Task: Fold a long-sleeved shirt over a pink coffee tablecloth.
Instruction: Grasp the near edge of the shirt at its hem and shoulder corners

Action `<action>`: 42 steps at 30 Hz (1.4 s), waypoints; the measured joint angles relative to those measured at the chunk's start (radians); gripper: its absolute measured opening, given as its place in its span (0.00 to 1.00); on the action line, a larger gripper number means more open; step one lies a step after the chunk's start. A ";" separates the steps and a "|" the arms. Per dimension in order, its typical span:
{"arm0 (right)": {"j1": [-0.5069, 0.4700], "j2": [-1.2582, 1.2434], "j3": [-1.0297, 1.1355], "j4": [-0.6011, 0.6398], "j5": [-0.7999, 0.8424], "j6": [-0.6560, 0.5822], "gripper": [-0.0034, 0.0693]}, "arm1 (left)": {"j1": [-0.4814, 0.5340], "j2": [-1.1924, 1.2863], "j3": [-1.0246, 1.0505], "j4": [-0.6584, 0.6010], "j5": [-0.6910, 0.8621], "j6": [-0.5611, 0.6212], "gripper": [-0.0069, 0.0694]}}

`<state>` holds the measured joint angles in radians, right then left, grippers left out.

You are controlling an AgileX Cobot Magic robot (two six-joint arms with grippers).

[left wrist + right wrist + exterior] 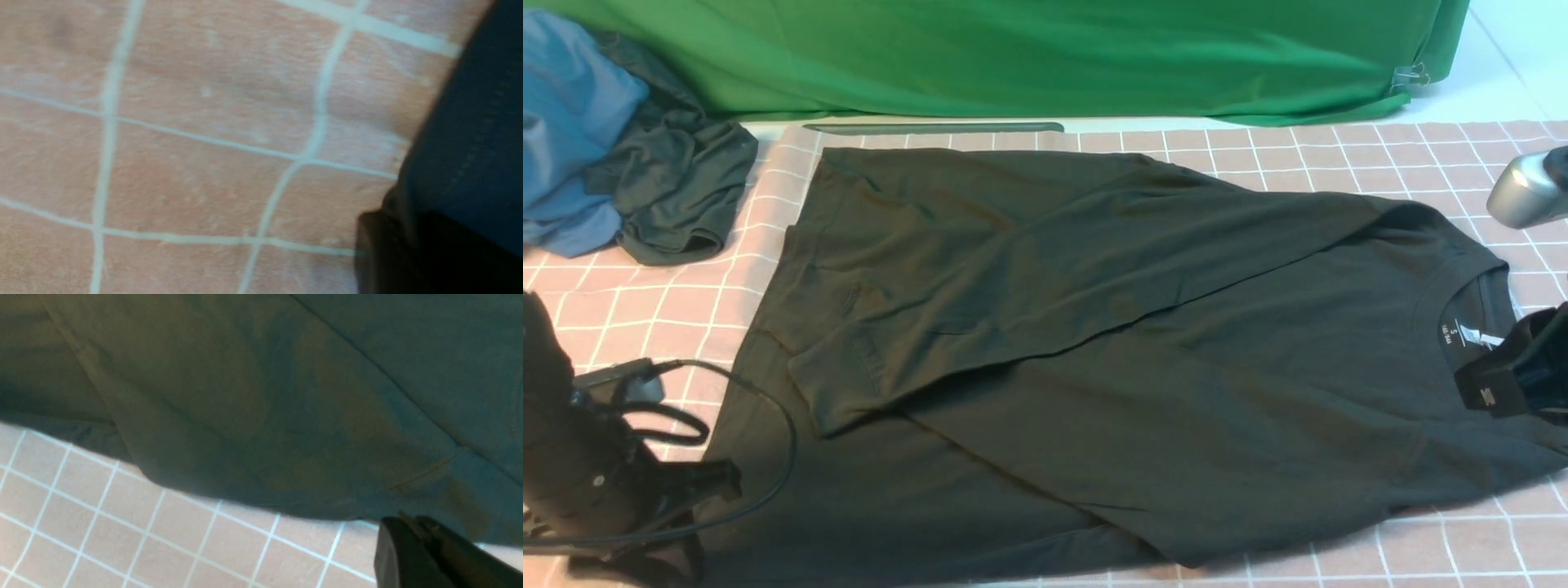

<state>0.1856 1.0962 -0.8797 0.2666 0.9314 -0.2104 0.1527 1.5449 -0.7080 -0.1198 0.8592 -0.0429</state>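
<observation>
The long-sleeved shirt (1094,367), limp matte black, lies collar beside the pressed-together right gripper (1480,394), hem beside the left gripper (719,483), state unclear.

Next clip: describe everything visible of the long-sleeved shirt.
The long-sleeved shirt is black, soft knit-looking fabric, lying flat and mildly creased on the pink grid tablecloth. Its crew neck with a white label points to the robot's right, hem to the left. One sleeve is folded diagonally across the body. The right tool overlaps the collar; contact is unclear.
</observation>
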 joint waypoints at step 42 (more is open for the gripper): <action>0.000 0.610 -0.002 0.027 -0.125 -0.107 0.12 | -0.001 -0.250 -0.044 -0.052 0.052 0.011 0.15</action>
<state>0.1856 1.7060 -0.8819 0.2934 0.8068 -0.3172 0.1516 1.2952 -0.7524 -0.1715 0.9108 -0.0323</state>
